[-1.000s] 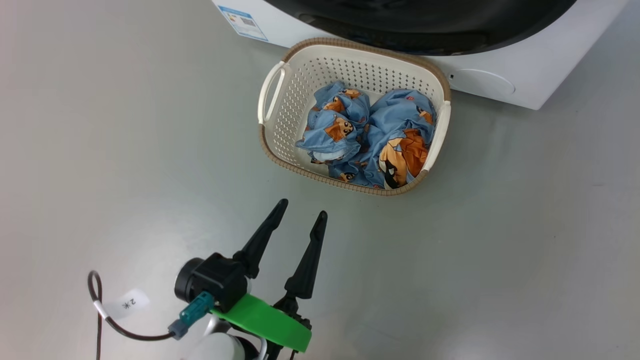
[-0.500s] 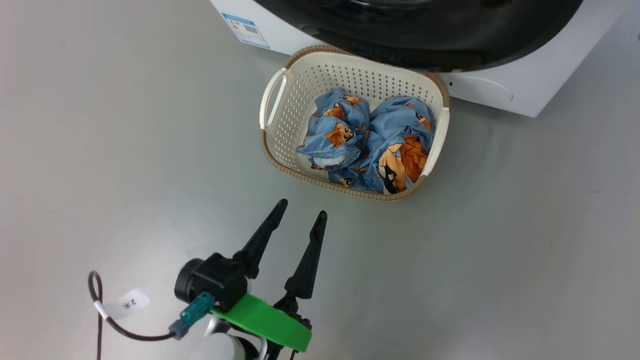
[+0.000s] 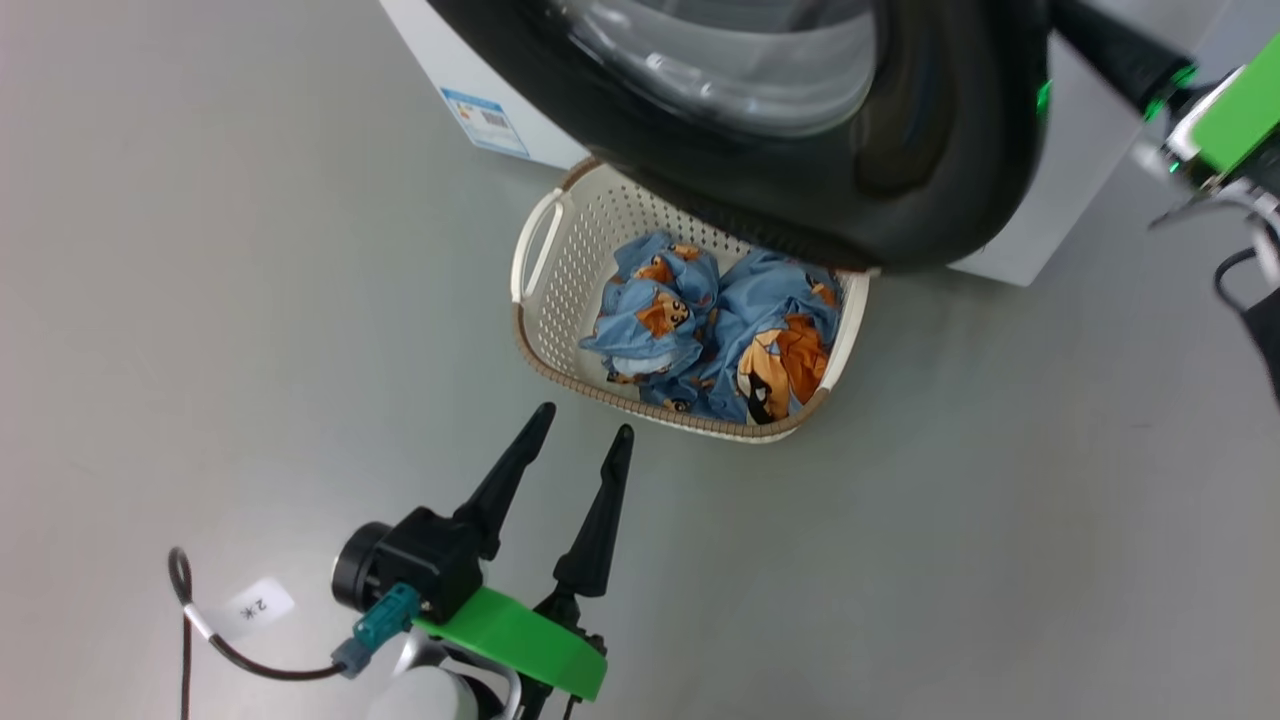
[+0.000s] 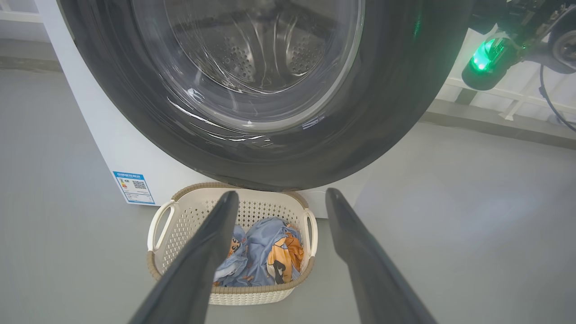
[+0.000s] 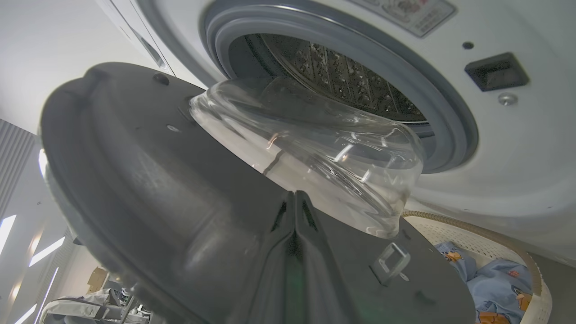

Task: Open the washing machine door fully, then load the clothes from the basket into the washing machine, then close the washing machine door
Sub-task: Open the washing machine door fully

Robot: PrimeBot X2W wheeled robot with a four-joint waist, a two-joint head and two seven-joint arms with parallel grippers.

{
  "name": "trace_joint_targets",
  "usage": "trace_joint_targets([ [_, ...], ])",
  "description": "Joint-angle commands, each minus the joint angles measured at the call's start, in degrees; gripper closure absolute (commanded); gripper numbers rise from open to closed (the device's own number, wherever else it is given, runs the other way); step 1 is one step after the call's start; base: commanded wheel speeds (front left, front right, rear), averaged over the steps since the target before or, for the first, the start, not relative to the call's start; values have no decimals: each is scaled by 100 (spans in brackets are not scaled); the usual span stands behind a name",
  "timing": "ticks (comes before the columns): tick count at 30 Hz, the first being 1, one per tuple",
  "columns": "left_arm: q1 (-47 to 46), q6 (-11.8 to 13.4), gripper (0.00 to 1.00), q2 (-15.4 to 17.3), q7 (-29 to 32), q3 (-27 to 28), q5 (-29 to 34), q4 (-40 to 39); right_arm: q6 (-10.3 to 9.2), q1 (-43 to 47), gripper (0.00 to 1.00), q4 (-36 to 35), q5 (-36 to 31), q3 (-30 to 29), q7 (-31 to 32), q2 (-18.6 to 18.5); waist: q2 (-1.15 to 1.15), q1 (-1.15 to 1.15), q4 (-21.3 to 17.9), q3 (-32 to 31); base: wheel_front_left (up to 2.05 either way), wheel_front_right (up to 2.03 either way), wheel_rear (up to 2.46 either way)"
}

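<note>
The washing machine door (image 3: 900, 150) stands partly open, its black rim overhanging the far end of the basket (image 3: 545, 335). In the basket lie the clothes (image 3: 720, 320), two blue printed bundles. My left gripper (image 3: 585, 420) hovers open and empty over the floor, short of the basket's near rim. The left wrist view looks between its open fingers (image 4: 282, 193) at the basket (image 4: 252, 290) and the door (image 4: 396, 90). My right gripper (image 3: 1075, 20) reaches behind the door's right edge. In the right wrist view it is shut (image 5: 294, 194), tips against the door's inner face (image 5: 135, 180) below the glass bowl (image 5: 306, 144).
The white washing machine (image 3: 1070, 190) stands behind the basket, a blue label (image 3: 485, 120) on its lower left front. The steel drum (image 5: 351, 76) shows inside the grey gasket. Grey floor (image 3: 250, 300) spreads left, right and in front of the basket.
The head view has tilted up. The door has swung further out over the basket, and my right gripper has come into view behind its edge. My left gripper stays open in place.
</note>
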Motion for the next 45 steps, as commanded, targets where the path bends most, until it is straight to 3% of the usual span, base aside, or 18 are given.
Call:
trace_joint_targets([
  [1, 107, -44, 0, 72, -37, 227, 94, -75, 18, 295, 100, -194, 25, 156, 86, 179, 0, 1, -48, -150, 0, 0, 0],
  [20, 649, -314, 0, 72, -37, 607, 429, 104, 18, 1494, 100, -796, 77, 808, 231, 806, 0, 1, 31, -1078, 0, 0, 0],
  [41, 856, -489, 0, 72, -37, 986, 615, 192, 18, 1806, 100, -741, -41, 1317, 108, 1419, 0, 1, 189, -1548, 0, 0, 0],
  [42, 875, -506, 0, 72, -37, 999, 628, 211, 18, 1839, 91, -714, -47, 1310, 57, 1416, 0, 1, 170, -1586, 0, 0, 0],
  [44, 901, -551, 0, 72, -37, 1038, 656, 262, 18, 1906, 61, -657, -93, 1308, -62, 1390, 0, 1, 115, -1660, 0, 0, 0],
  [45, 910, -576, 0, 72, -37, 1071, 671, 293, 18, 1939, 35, -632, -111, 1311, -119, 1376, 0, 1, 78, -1690, 0, 0, 0],
])
